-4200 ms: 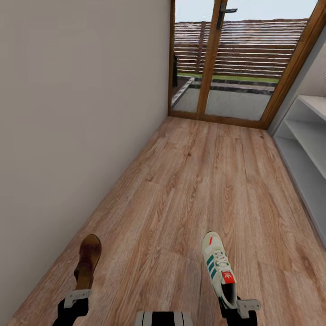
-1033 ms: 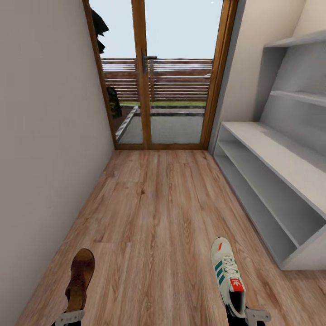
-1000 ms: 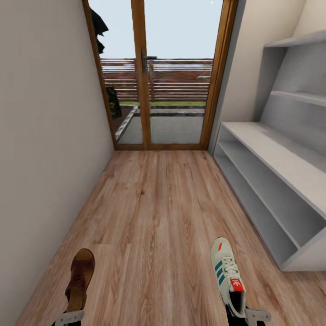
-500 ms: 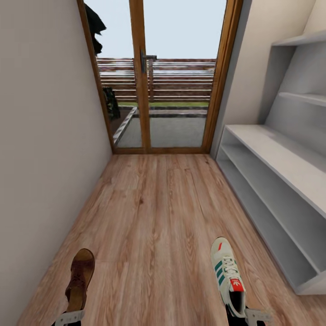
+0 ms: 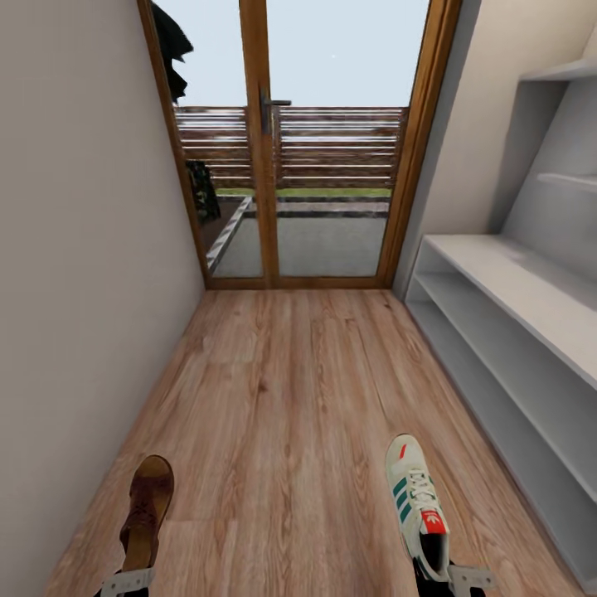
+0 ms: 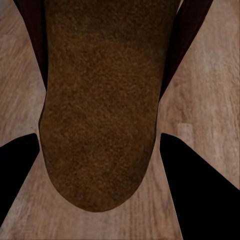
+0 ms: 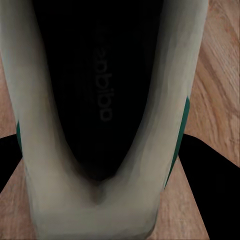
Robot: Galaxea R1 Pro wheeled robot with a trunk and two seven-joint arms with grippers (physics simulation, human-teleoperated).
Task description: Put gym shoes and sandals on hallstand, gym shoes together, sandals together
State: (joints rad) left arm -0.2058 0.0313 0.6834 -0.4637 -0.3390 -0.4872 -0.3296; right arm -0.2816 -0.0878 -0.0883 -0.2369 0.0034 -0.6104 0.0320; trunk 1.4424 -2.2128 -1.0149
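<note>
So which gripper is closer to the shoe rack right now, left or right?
Right. The right gripper, shut on the gym shoe, is on the hallstand's side of the corridor. The left gripper, shut on the sandal, is by the opposite wall.

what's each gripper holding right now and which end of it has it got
The left gripper holds a brown sandal by its heel end. The right gripper holds a white gym shoe by its heel.
</note>
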